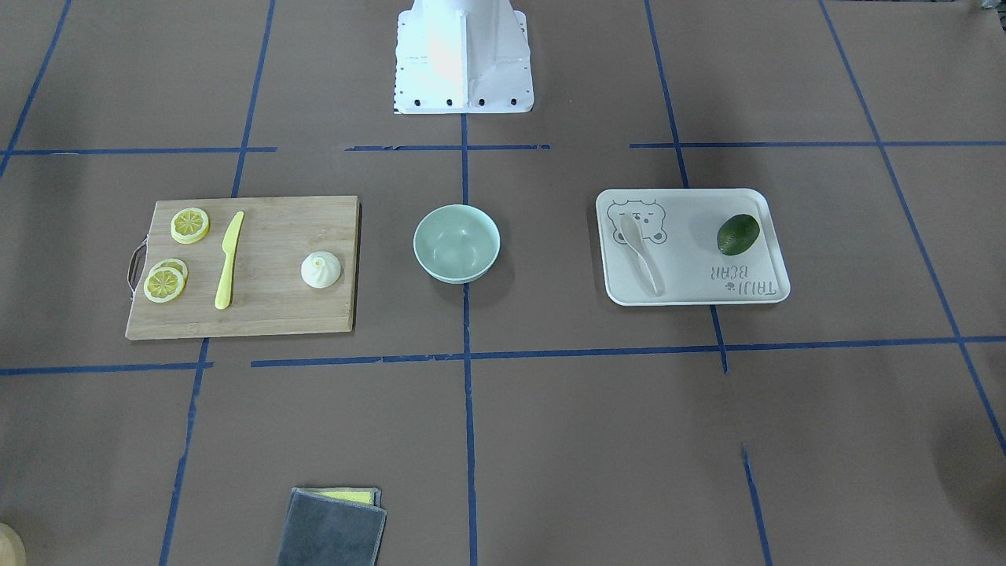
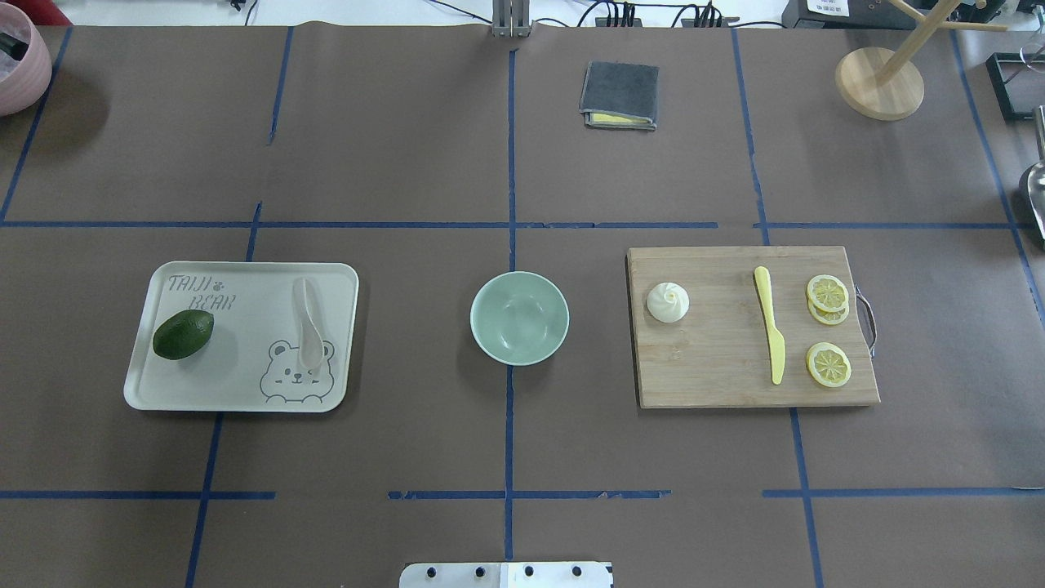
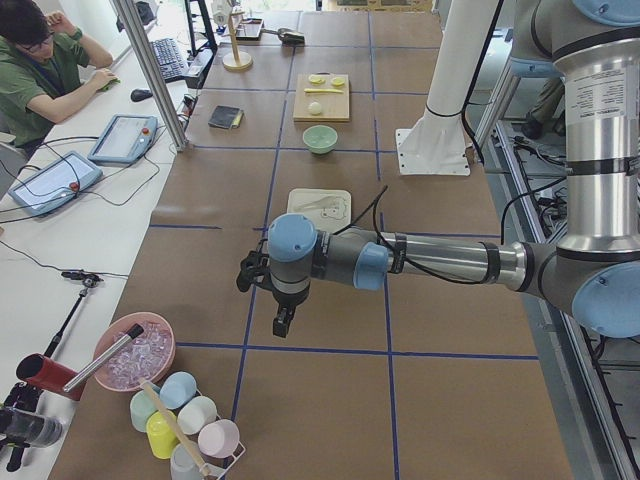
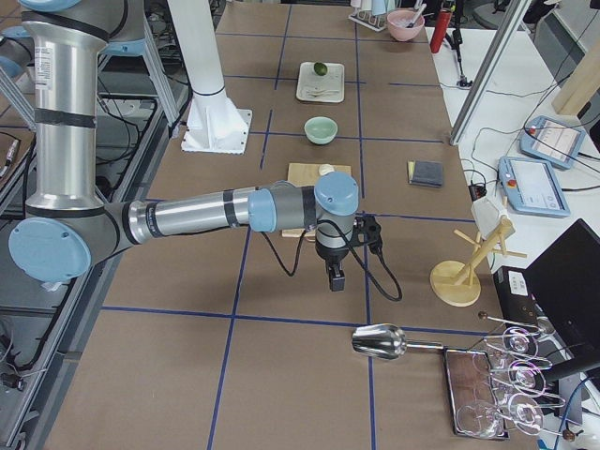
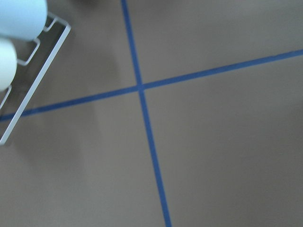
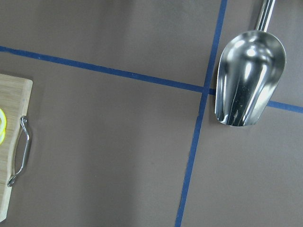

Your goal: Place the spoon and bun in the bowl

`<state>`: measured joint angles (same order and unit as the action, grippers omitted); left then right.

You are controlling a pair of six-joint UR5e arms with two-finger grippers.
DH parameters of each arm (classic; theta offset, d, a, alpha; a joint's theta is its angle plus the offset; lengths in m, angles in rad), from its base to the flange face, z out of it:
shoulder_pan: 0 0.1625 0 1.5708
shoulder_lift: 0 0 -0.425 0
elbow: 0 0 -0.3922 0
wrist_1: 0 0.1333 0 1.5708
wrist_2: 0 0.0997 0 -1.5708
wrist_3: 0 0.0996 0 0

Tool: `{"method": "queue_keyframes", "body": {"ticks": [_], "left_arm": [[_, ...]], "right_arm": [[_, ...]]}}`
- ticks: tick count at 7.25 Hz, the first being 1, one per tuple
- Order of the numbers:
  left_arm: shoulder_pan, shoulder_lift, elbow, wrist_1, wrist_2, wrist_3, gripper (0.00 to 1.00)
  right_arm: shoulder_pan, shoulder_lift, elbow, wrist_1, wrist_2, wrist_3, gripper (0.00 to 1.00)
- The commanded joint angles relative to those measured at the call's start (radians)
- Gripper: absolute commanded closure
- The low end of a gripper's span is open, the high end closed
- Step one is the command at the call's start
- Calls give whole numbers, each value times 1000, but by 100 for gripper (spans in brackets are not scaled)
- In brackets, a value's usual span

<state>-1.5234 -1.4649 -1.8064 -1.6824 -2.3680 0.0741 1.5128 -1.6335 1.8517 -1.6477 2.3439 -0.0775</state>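
Note:
The cream spoon (image 2: 309, 322) lies on the beige tray (image 2: 245, 392) on my left side. The white bun (image 2: 668, 302) sits on the wooden cutting board (image 2: 718, 359) on my right side. The mint-green bowl (image 2: 519, 318) stands empty between them at the table's middle. Neither gripper shows in the overhead or front views. The left gripper (image 3: 283, 322) hangs over bare table far to the left of the tray. The right gripper (image 4: 334, 279) hangs over bare table to the right of the board. I cannot tell whether either is open or shut.
A green avocado (image 2: 183, 334) lies on the tray. A yellow knife (image 2: 770, 335) and lemon slices (image 2: 828, 291) lie on the board. A grey cloth (image 2: 620, 95) and a wooden stand (image 2: 879, 82) are at the far side. A metal scoop (image 6: 248, 80) lies under the right wrist.

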Motion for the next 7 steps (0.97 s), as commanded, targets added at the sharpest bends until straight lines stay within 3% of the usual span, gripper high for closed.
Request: {"method": "queue_keyframes", "body": {"ticks": [1,3,4,6,7], "left_arm": [[12,-130,-13,-63,7,-29,0],[12,-198,-10,-277,7,-143,0],[46,-209,-8,-359,4,-290,0],[179,-262,-50,-361,16,-594,0],[250,-291,-56,-361,80,-748,0]], "right_arm": [[-8,84,-9,-3,1,4,0],[-6,87,-3,-1,49,2,0],[-6,87,1,-1,51,2,0],[-6,86,0,-1,51,1,0],[-6,86,3,-1,51,2,0]]}}
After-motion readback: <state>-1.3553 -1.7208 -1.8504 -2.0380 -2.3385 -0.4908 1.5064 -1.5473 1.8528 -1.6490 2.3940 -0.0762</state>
